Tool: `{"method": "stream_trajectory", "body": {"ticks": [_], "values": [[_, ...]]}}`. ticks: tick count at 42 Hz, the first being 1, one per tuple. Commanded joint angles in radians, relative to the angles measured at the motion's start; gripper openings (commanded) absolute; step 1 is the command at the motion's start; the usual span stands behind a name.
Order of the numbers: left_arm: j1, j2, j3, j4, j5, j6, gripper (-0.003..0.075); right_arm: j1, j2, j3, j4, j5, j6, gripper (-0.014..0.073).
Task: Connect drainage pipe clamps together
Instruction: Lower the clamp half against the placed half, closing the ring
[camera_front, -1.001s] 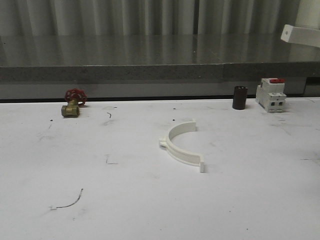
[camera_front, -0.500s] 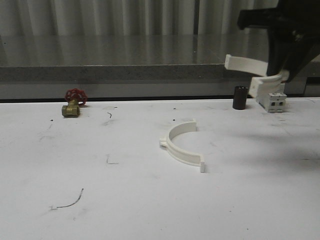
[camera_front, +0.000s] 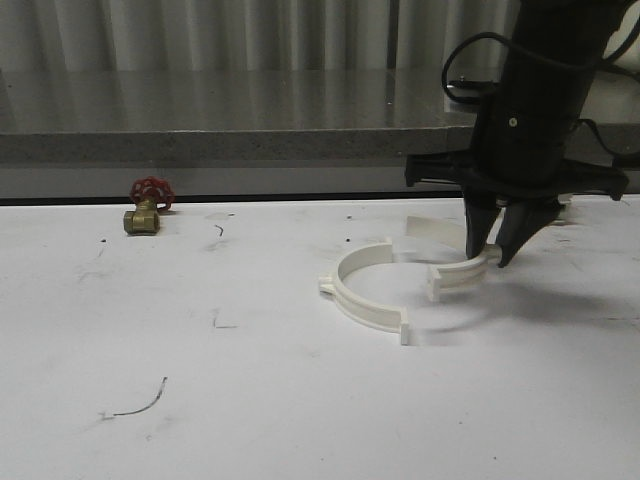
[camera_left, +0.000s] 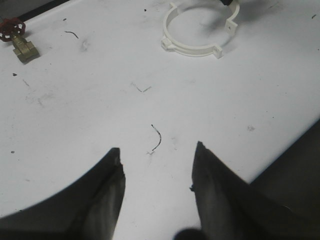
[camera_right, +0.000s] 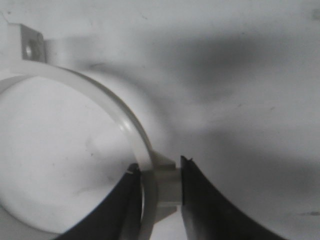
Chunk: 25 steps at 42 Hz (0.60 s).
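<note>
right gripper — white half-ring lower now

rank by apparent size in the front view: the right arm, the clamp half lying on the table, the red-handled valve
1. right arm, largest
2. clamp half on the table
3. red-handled valve, smallest, though it sits farther back, which shrinks it

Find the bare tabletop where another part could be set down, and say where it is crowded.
Free: the near table and the stretch between the valve and resting clamp half. Crowded: right of it, where the right gripper holds the second half.
</note>
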Motion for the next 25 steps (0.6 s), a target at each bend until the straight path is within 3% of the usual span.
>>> {"method": "stream_trajectory", "body": {"ticks": [1, 25], "values": [[0.000, 0.001, -0.024, -0.006, -0.071, 0.000, 0.0314, 0.005, -0.031, -0.032, -0.006, -0.048, 0.011, 0.0202], [0.000, 0.001, -0.024, -0.006, -0.071, 0.000, 0.0314, 0.018, 0.017, -0.032, 0.007, -0.075, 0.020, 0.0202]]}}
